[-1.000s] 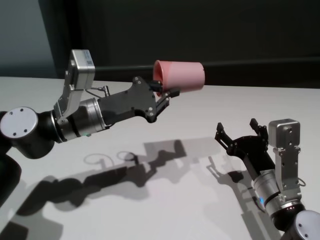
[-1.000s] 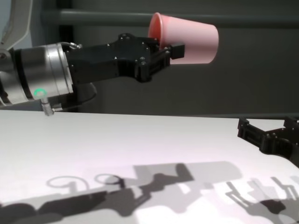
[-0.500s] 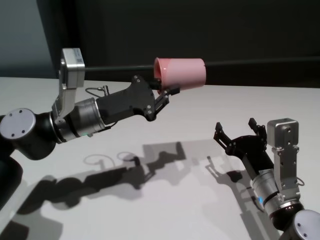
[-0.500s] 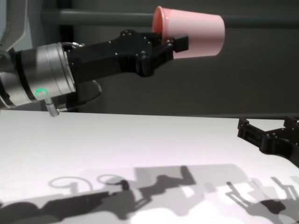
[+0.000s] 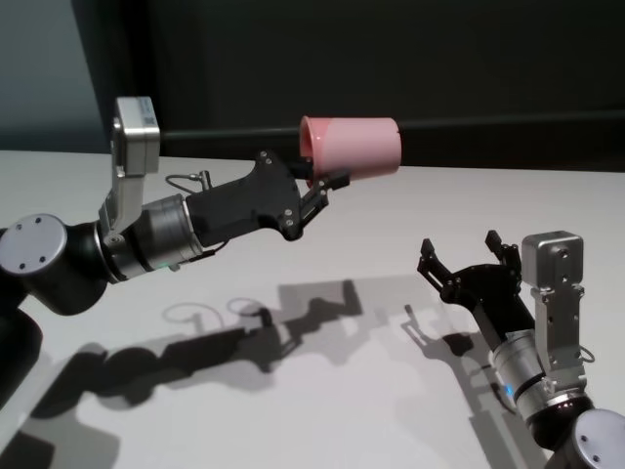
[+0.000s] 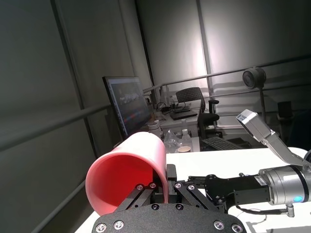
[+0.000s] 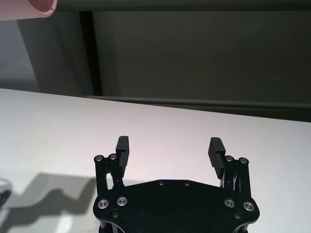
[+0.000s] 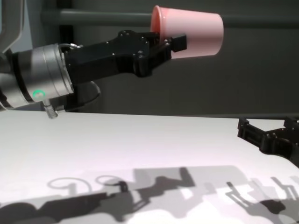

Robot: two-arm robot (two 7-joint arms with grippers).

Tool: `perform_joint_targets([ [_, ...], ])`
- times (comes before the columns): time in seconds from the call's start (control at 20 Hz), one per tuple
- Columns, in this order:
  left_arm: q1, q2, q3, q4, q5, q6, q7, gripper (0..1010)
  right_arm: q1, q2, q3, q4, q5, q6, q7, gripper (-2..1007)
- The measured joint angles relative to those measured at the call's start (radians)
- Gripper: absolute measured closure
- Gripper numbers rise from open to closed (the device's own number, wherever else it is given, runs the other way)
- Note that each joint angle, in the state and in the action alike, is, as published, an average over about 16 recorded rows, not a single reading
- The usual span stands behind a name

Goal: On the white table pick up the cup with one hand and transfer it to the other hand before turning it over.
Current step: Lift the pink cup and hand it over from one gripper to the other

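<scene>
The pink cup hangs on its side high above the white table, base pointing right. My left gripper, the green-lit hand, is shut on the cup's rim wall, one finger inside and one outside. My right gripper, the blue-lit hand, stands open low over the table at the right, well below and to the right of the cup, nothing between its fingers. A corner of the cup shows in the right wrist view.
A dark rail and wall run behind the table's far edge. Shadows of both arms fall across the tabletop. In the left wrist view a monitor and office chairs stand far off.
The left arm has lifted the cup slightly and its wrist has turned a little. The right gripper has stayed where it was, open.
</scene>
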Motion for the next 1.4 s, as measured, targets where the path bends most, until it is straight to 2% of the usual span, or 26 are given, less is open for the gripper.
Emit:
perform_joint_targets([
  [1.4,0.002,0.006,0.006,-0.004,0.005,0.0,-0.003,958,0.0,0.0,0.0,0.0,0.0,0.0,0.0,3],
])
